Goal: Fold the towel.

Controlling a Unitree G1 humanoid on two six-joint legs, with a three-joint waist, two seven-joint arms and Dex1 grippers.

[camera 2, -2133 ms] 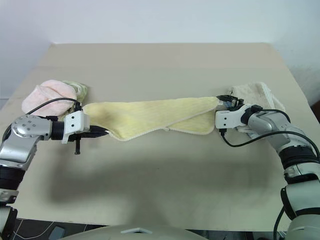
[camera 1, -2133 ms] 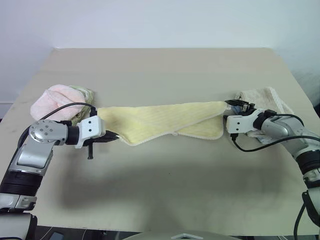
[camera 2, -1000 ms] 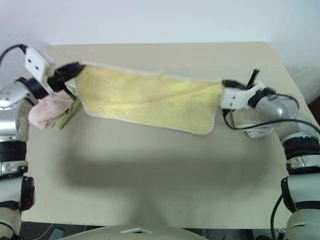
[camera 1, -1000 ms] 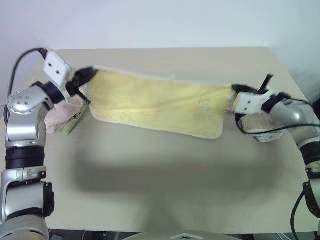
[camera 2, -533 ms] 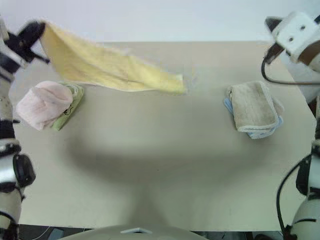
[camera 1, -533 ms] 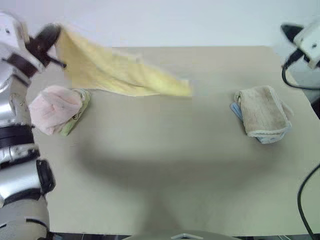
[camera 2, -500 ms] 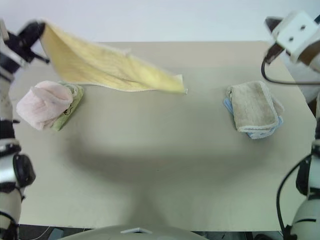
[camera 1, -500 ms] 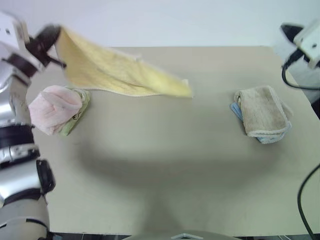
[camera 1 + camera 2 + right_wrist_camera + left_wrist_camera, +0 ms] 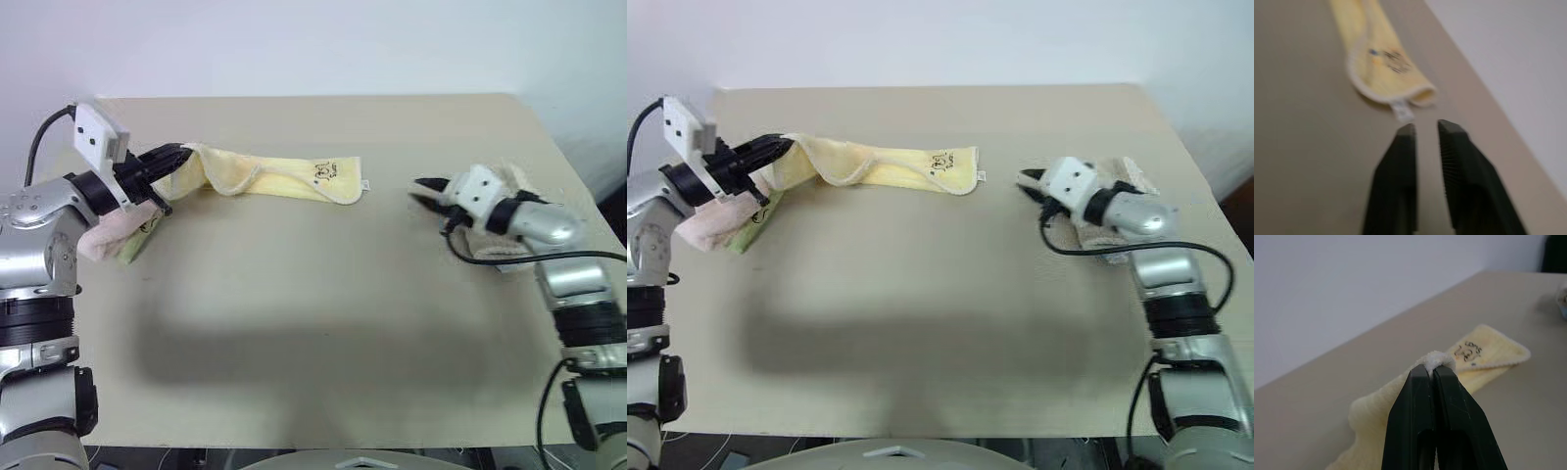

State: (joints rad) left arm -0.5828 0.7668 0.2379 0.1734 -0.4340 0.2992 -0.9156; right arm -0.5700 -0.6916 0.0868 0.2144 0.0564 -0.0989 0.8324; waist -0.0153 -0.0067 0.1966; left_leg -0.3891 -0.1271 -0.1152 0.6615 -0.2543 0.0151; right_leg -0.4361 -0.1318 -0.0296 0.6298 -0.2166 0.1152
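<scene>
Looking down from the head cameras first: the left claw (image 9: 181,155) is clamped shut on one end of the yellow towel (image 9: 284,178), and the cloth trails away from its tips across the tan table (image 9: 323,313), lying long and narrow with a fold near the claw and the small dark print at the far end. Tucked just behind and under that claw is a pink towel (image 9: 103,235). Over on the other side the right claw (image 9: 1027,182) hangs above the table holding nothing, its fingers a little apart, pointing toward the towel's far end but well clear of it, with a beige towel (image 9: 1117,211) right behind it. Left wrist camera: the two black fingers (image 9: 1415,416) are pressed together with a bit of towel edge pinched at their tips, the rest running out beyond them. Right wrist camera: the fingers (image 9: 1400,171) stand slightly apart with bare table between them, and the towel's end with its white tag (image 9: 1402,111) lies just past the tips, not touching.
</scene>
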